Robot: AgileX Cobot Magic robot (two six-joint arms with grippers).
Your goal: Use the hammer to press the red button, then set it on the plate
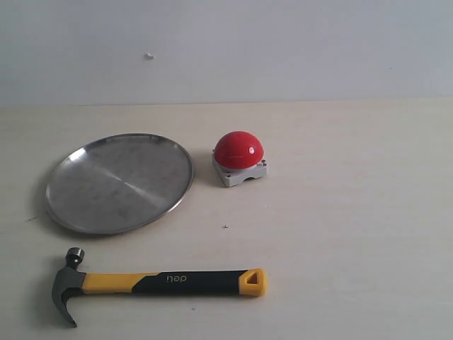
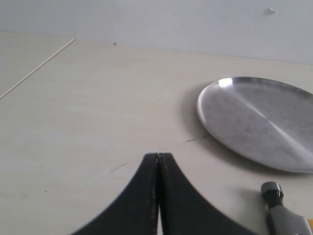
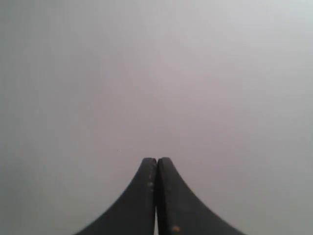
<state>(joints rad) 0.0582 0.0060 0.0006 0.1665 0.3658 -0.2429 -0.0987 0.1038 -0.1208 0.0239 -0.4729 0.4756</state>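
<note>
The hammer (image 1: 159, 282) lies flat near the table's front edge, steel head to the left, yellow butt to the right. Behind it sits the silver plate (image 1: 119, 182), with nothing on it. The red button (image 1: 239, 157) on its grey base stands just right of the plate. Neither arm shows in the exterior view. My left gripper (image 2: 158, 155) is shut with nothing held, above the table left of the plate (image 2: 259, 122); the hammer's head (image 2: 281, 211) shows at that view's corner. My right gripper (image 3: 157, 159) is shut and empty, facing only a plain grey surface.
A pale wall runs behind the light wooden table (image 1: 340, 234). A thin seam (image 2: 36, 68) crosses the tabletop in the left wrist view.
</note>
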